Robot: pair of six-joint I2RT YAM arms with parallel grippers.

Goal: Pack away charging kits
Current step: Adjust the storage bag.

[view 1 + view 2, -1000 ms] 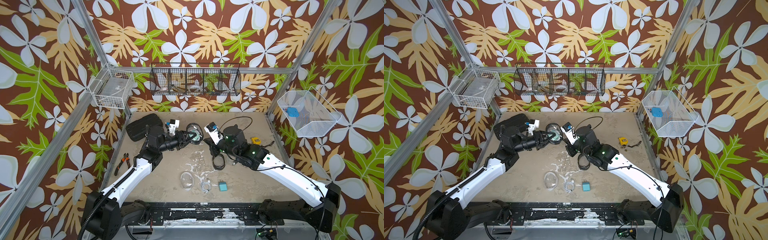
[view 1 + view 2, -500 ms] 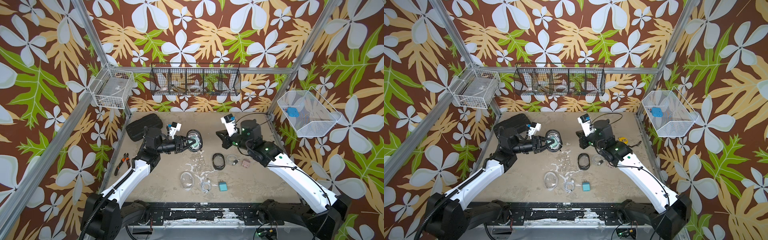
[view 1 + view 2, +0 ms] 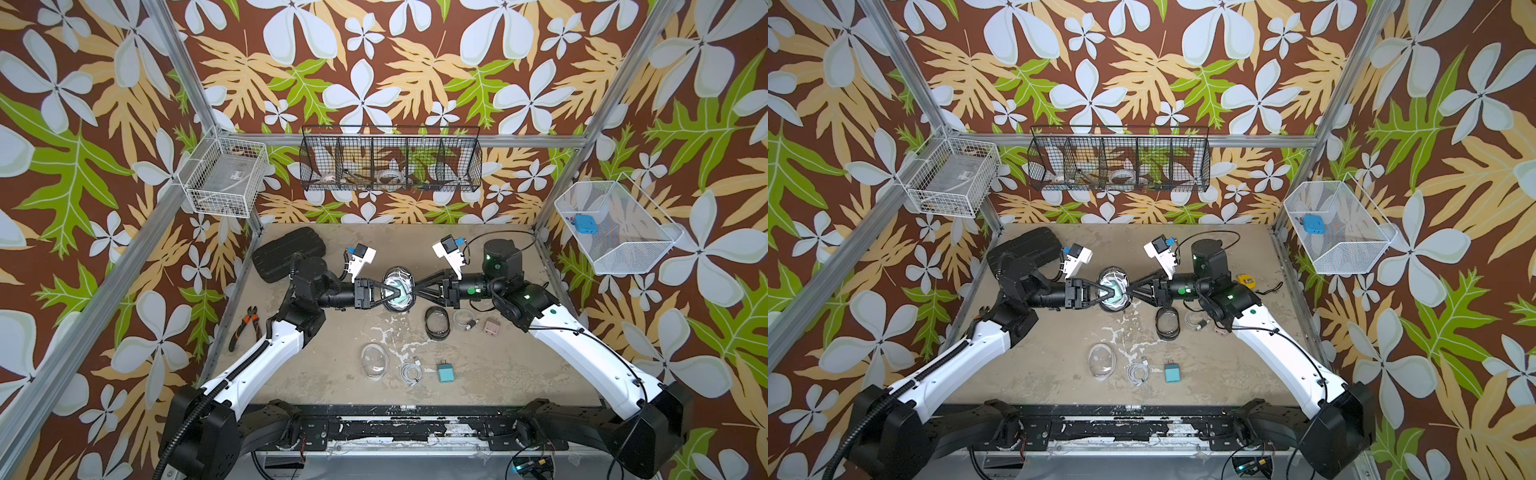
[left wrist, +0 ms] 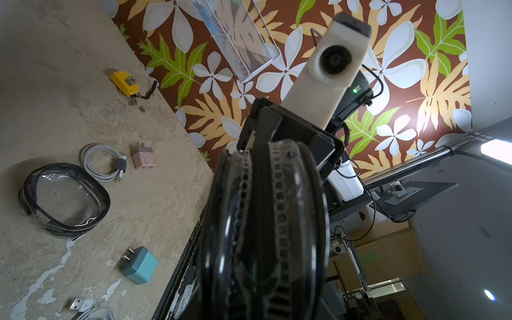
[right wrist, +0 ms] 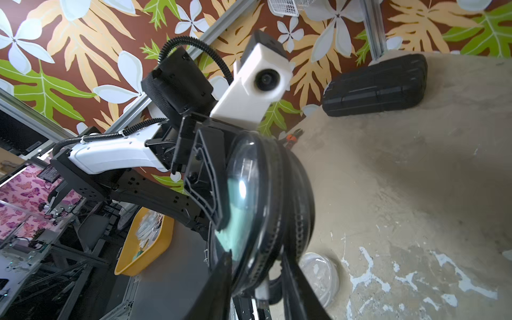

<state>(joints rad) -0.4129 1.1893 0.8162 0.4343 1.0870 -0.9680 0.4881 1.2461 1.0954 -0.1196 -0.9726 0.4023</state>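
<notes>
While the left tool (image 3: 390, 292) is pinching the pouch (image 3: 397, 277), the right tool (image 3: 415, 289) is straddling its three-o'clock rim.
Gripping or just parted, I cannot tell.

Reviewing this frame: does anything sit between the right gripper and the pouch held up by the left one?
Nothing visible does. The right gripper is at the black-rimmed pouch, which the left gripper holds in midair; the right jaws straddle its rim.

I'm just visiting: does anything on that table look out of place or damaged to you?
Two hand tools sit among the charger bits: pliers at the table's left edge and a yellow tape measure near its right edge. The tabletop is also worn, with white flaked patches around its middle.
</notes>
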